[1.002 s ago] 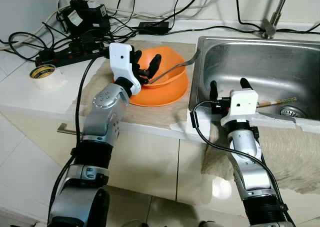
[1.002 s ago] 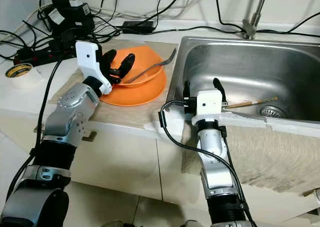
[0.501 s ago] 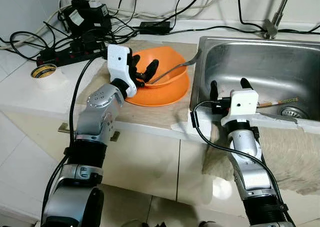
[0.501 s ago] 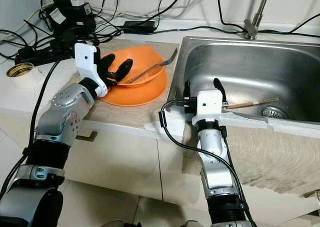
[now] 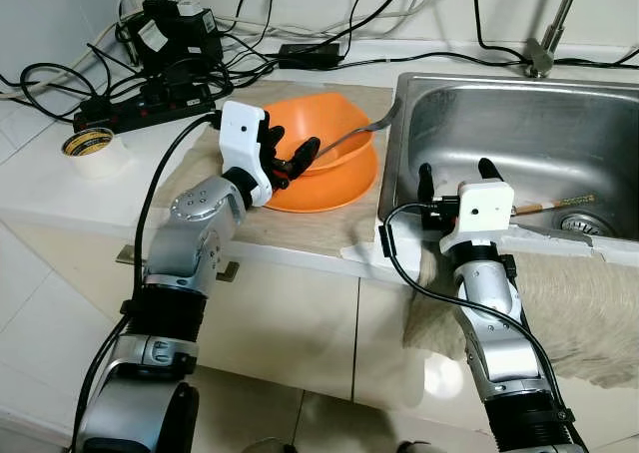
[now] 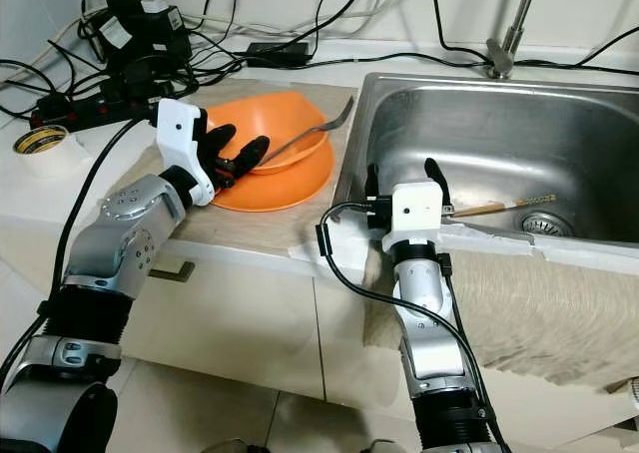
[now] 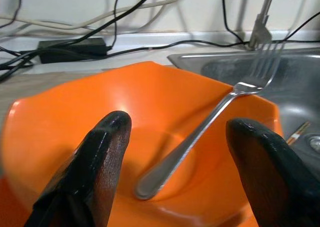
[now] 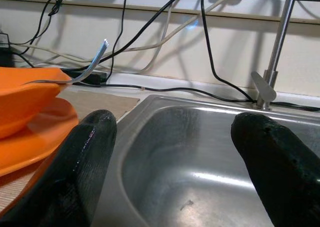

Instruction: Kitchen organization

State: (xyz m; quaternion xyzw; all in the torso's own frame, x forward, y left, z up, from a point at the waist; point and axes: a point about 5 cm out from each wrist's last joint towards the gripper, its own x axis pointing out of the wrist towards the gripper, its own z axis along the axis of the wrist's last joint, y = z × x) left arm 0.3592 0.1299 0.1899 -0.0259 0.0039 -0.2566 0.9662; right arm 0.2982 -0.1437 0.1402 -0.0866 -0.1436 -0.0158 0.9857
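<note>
Left hand, fingers spread, is at the orange bowl's rim; fork tines point far-right.

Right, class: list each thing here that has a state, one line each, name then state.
Left gripper: open, at the bowl's rim.
Right gripper: open, at the sink's front edge.
Orange bowl: upright, stacked on an orange plate.
Fork: leaning in the bowl.
Sink: dry, chopstick inside.

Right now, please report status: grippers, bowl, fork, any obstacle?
Left gripper open at bowl rim, holding nothing. Right gripper open at sink edge. Fork lies in bowl, tines over sink. Cables behind.
</note>
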